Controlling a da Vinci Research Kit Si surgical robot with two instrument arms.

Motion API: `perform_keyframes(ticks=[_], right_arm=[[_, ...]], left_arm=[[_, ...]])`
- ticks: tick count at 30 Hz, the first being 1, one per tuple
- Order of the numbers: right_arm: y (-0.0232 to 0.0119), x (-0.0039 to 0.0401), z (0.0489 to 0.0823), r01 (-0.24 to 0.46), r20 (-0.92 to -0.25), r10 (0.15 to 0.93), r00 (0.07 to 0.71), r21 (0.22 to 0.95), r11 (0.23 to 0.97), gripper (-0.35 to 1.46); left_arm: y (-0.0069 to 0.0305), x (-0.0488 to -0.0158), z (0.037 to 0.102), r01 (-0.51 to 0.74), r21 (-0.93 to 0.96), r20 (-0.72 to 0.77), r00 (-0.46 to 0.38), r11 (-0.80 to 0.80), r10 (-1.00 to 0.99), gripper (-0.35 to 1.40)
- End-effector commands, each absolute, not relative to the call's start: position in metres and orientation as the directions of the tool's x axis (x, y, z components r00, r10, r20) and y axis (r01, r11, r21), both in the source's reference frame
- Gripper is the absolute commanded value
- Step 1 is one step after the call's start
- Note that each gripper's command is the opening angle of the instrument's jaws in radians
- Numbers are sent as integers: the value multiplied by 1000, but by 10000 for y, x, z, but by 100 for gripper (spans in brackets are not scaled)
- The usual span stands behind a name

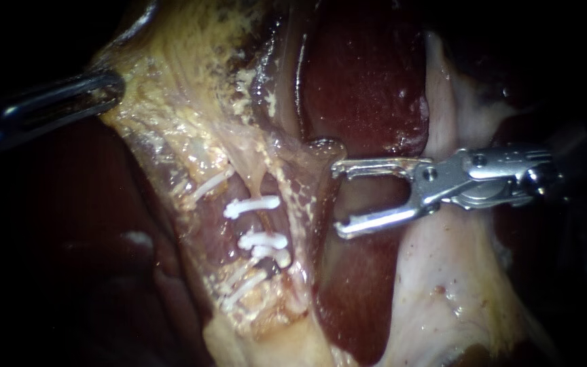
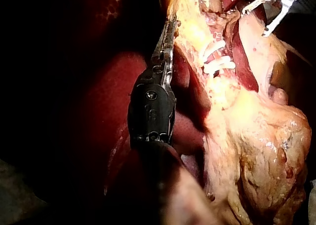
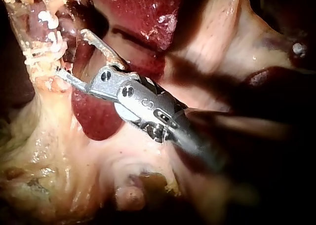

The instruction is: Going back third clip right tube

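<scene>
Clips [image 1: 253,205] lie white across the tubes [image 1: 251,173] in the yellowish tissue [image 1: 171,122]. The right instrument [image 1: 340,198] holds its pincer open and empty just beside them. Backing out looks best done straight along the shaft, snagging neither clips nor tissue.

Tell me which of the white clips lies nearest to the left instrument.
The uppermost clip of the row, the slanted, fainter, half-buried one. It lies closest to the left instrument; the other clips sit lower, farther from it.
</scene>
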State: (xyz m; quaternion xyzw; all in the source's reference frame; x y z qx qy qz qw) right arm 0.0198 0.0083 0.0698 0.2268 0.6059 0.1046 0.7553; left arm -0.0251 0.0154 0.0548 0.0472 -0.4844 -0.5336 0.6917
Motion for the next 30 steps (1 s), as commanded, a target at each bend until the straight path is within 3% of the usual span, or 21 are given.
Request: perform_keyframes(ticks=[1,9,20,30], right_arm=[[84,198,696,117,-872,424,244,461,880,60],[87,196,688,122,-884,403,236,438,891,60],[85,196,685,123,-887,397,235,433,893,60],[84,197,683,123,-887,398,235,433,893,60]], left_arm=[[152,-253,551,690,588,616,-42,423,-787,-35],[143,-282,581,677,600,600,-29,426,-799,-35],[138,-362,639,650,609,590,12,454,-807,-35],[137,-369,639,647,610,590,13,457,-807,-35]])
